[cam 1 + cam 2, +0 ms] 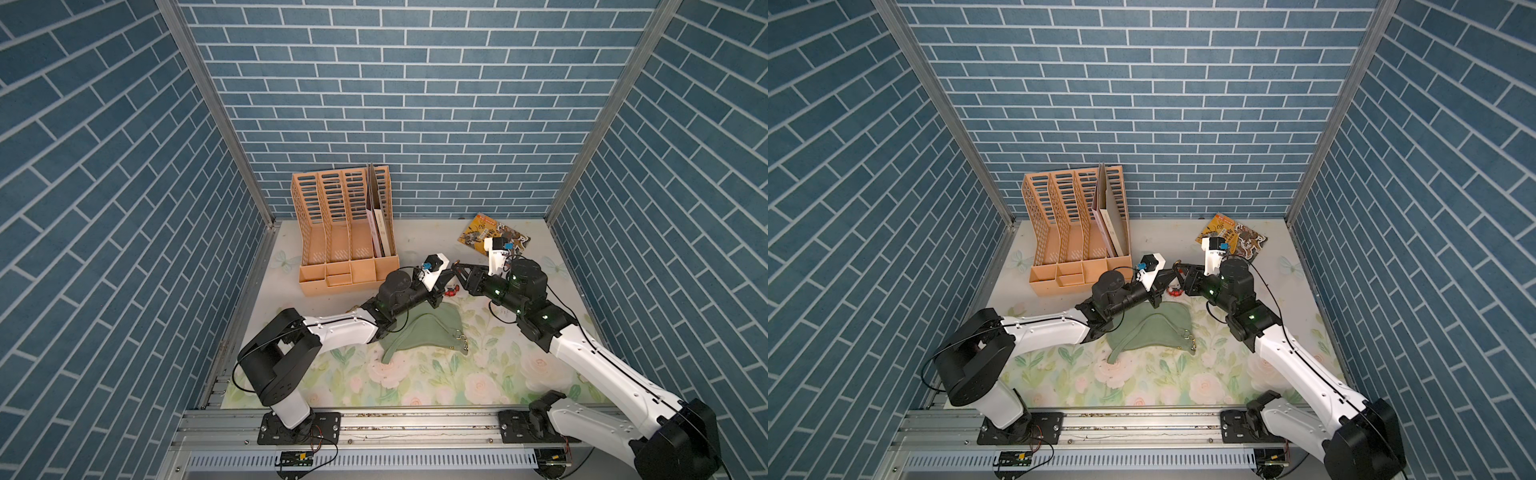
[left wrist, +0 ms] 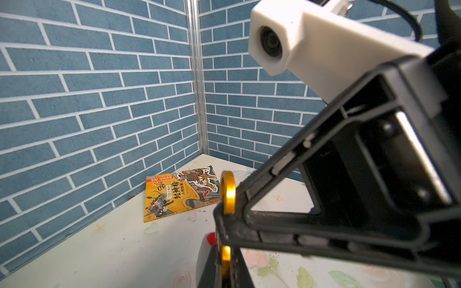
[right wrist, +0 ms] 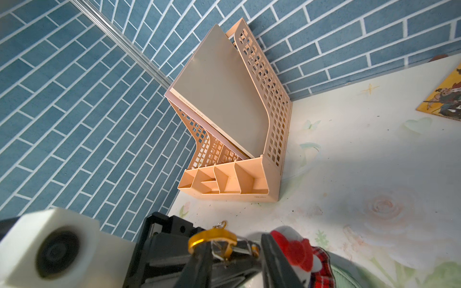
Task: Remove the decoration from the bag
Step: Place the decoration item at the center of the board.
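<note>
Counting from the feeds: two arms, one bag (image 1: 424, 332), one decoration (image 3: 296, 251), one gold ring (image 3: 212, 238), one file rack (image 1: 345, 232), one book (image 2: 179, 192).

Left gripper (image 2: 224, 261) is clamped tight on the gold ring, held up off the table (image 1: 436, 386) just behind the bag. Right gripper (image 3: 233, 245) meets it tip to tip, jaws apart, with the ring sitting between them. I can't tell if either finger touches it.

Decoration is a red and white plush with a tartan patch, below the two tips and right at the bag's far edge. I can't see whether it hangs from the ring or rests on the table.

Bag lies flat mid-table, with the left arm reaching over its left end. It's soft sage-green fabric, half-moon shape, thin strap, small gold clasps (image 1: 460, 334) at its right end.

Rack is orange plastic with perforated walls, four upright slots and a row of small open trays along the front. What looks like two flat folders (image 3: 219, 92) lean in the end slot nearest the book. One folder edge carries print starting "PRESSURE"; the rest is too small. Embossed mark on the rack base is unreadable.

Book lies flat in the back right corner. Glossy yellow cover, painted figures, title 封神榜, subtitle 人物故事.

Table cover is pale with a printed rose pattern.
</note>
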Motion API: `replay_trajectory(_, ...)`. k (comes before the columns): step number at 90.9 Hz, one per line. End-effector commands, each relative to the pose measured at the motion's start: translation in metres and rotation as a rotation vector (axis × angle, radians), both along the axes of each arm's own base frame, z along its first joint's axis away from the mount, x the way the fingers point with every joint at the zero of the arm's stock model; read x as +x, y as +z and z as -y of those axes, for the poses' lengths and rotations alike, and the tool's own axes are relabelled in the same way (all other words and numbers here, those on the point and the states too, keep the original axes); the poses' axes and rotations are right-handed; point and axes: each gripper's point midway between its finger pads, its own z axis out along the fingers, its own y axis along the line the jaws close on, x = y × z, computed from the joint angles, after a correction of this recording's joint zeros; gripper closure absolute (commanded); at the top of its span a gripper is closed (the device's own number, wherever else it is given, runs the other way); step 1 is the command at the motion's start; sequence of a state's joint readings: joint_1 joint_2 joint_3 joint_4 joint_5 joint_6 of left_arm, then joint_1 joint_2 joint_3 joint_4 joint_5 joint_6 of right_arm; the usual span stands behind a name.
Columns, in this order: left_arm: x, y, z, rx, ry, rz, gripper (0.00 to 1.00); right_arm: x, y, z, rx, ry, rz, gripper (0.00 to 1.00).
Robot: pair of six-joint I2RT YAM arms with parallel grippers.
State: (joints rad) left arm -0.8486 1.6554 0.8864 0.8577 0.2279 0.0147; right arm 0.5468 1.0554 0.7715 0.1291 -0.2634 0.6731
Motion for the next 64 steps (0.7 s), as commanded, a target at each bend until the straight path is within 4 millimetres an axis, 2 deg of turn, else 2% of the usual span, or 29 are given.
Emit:
replay_trajectory(1,-0.004,0.034,0.005,-0.066,-0.026,0.063,1.0,-0.009,-0.024,-0.009,-0.086,0.05,-0.045,0.6)
replay_trajectory(16,-0.002,0.037,0.005,-0.074,-0.018,0.063,1.0,-0.007,-0.041,-0.005,-0.138,0.018,-0.075,0.55)
replay_trajectory(28,0.001,0.044,0.002,-0.119,-0.002,0.037,1.0,-0.008,-0.051,-0.005,-0.061,-0.016,-0.104,0.52)
replay_trajectory(41,-0.004,0.058,-0.002,-0.217,-0.021,-0.015,1.0,-0.004,-0.054,-0.008,-0.012,-0.074,-0.106,0.51)
replay_trajectory(53,-0.013,0.07,-0.007,-0.303,-0.055,-0.058,1.0,0.003,-0.061,-0.003,-0.012,-0.143,-0.114,0.5)
replay_trajectory(64,-0.018,0.069,-0.009,-0.293,-0.063,-0.071,1.0,0.004,-0.059,-0.007,-0.005,-0.128,-0.108,0.49)
